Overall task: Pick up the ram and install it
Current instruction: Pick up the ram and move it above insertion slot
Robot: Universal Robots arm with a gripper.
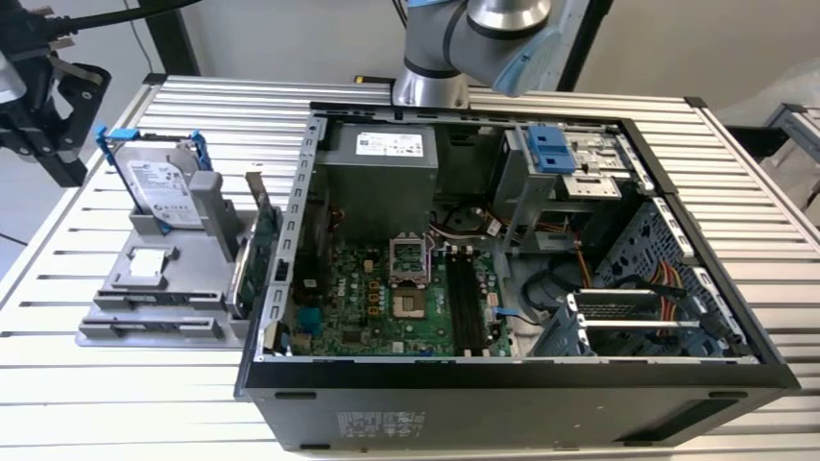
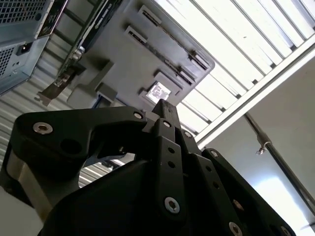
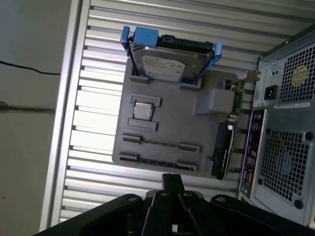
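Note:
The ram (image 3: 160,143) stands on edge as a thin strip in a slot of the grey holder (image 3: 167,118). In the exterior view the holder (image 1: 129,331) sits on the slatted table at the left of the open computer case (image 1: 513,384). My gripper (image 1: 61,168) hangs at the exterior view's far left, above and apart from the holder. In both wrist views its black fingers meet in one tip (image 3: 172,179) (image 2: 165,105), shut with nothing between them. The motherboard's long memory slots (image 1: 464,303) lie inside the case.
A silver hard drive in a blue frame (image 1: 164,187) stands at the holder's far end. A small square chip (image 1: 150,257) lies on the holder. A green expansion card (image 1: 263,254) stands between holder and case. The arm's base (image 1: 429,58) rises behind the case.

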